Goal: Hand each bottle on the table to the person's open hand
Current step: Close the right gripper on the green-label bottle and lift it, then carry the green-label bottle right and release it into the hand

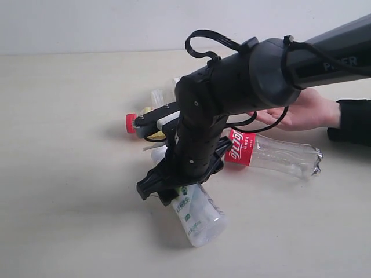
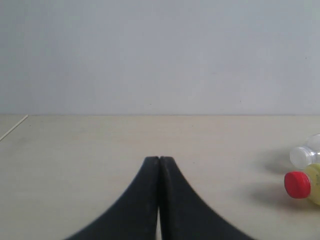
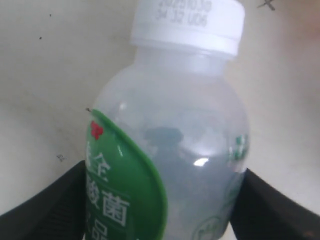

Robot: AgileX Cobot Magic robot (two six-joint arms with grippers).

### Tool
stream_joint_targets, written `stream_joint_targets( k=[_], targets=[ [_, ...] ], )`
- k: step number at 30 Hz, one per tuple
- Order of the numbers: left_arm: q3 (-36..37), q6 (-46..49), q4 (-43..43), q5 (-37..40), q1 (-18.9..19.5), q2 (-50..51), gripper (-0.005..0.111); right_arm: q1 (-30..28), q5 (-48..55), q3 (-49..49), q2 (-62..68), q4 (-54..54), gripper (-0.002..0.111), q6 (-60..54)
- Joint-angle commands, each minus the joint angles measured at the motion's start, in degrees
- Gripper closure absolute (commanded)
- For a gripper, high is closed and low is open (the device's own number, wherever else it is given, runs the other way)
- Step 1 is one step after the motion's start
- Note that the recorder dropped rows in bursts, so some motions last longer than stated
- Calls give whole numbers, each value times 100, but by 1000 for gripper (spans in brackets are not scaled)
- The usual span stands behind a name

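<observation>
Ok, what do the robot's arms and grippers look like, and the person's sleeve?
Right arm: matte black, rounded joints, looped black cables, faint lettering. The left gripper and right gripper are black with tapering fingers. The person's sleeve is black.

Person's open hand (image 1: 301, 110) behind the rightmost bottle (image 1: 278, 155) on the table (image 1: 69, 174), nearest bottle (image 1: 200, 217) front-left.

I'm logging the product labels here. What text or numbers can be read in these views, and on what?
"34 32 U06": cap of the white bottle; line above cut off.
"酸菌": its green label; other characters cut off.
"P", "ER": right arm; middle unreadable.
Red label of the clear bottle: white script, too blurred.
</observation>
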Motion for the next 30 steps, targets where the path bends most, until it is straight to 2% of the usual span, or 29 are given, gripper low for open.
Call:
stream_joint_targets(
  k=[1,6,14,26,30],
  targets=[
    [16,-8,13,-14,3,-34,105,8,33,-38,1,-6,43,-51],
    [16,-8,13,-14,3,-34,105,8,277,-38,1,-14,62,-90],
    [16,-8,13,-14,3,-34,105,8,439,-38,-76,-14,109,-281],
    [16,-8,13,-14,3,-34,105,8,1334,-38,-1572,441,108,-1093],
    [16,-8,13,-14,3,-34,105,-35,1452,-38,-2405,-210,108,-1097]
  ],
)
